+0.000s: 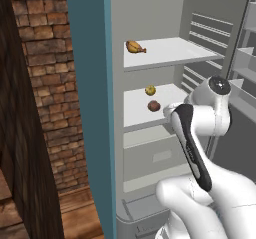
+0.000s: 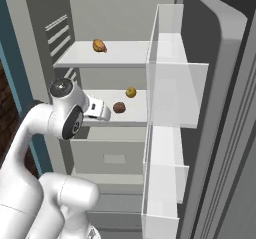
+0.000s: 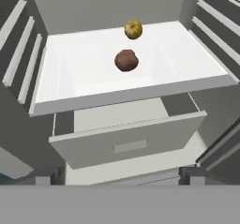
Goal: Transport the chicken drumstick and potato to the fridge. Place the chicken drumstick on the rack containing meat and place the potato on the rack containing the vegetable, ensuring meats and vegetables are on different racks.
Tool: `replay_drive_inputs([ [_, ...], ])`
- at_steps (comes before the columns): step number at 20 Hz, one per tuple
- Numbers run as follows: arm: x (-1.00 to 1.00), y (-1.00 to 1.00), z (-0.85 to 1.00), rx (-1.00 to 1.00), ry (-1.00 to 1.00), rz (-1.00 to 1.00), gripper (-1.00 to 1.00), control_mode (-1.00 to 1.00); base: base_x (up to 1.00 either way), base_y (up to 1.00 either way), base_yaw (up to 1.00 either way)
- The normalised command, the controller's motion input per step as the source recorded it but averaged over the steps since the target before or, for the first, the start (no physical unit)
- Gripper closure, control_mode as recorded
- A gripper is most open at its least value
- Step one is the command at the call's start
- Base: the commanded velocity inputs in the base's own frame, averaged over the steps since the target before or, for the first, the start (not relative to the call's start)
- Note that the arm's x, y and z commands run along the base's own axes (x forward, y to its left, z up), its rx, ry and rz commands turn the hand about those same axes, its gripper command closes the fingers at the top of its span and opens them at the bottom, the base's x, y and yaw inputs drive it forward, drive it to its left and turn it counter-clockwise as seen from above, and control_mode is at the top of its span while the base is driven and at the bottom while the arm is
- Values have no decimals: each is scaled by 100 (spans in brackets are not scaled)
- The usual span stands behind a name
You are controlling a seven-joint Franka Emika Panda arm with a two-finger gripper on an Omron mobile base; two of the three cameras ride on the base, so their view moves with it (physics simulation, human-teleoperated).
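Your end effector point(image 3: 120, 180) stands spread wide and empty in front of the open fridge point(image 1: 87, 108).
You can see the potato point(image 3: 126, 60) lying free on the lower white shelf point(image 3: 84, 75), near the middle, with the vegetable point(image 3: 133, 29) just behind it toward the back wall, close but apart. On the rack containing meat point(image 1: 170, 53) above, the meat point(image 1: 135, 47) lies alone near the left end. Below the lower shelf the drawer point(image 3: 126, 141) is pulled partly out. From the hand view, your finger tips point(image 3: 47, 177) sit low at the frame's bottom, well short of the shelf edge and touching nothing. In the right base view your wrist hovers just beside the lower shelf's front left corner, and the door bins point(image 2: 175, 98) stand to the right.
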Motion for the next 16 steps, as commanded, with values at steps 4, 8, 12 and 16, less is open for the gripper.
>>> replay_drive_inputs([
  [4, -63, 5, 61, -1, -6, -3, -100, -100, 0, 0, 0],
  [8, -56, 2, 59, -1, -5, -2, -100, -100, 0, 0, 0],
  [12, -69, 0, 39, 0, 0, 0, -100, -100, 0, 0, 0],
  [16, -70, 1, 24, 0, 0, 0, -100, -100, 0, 0, 0],
])
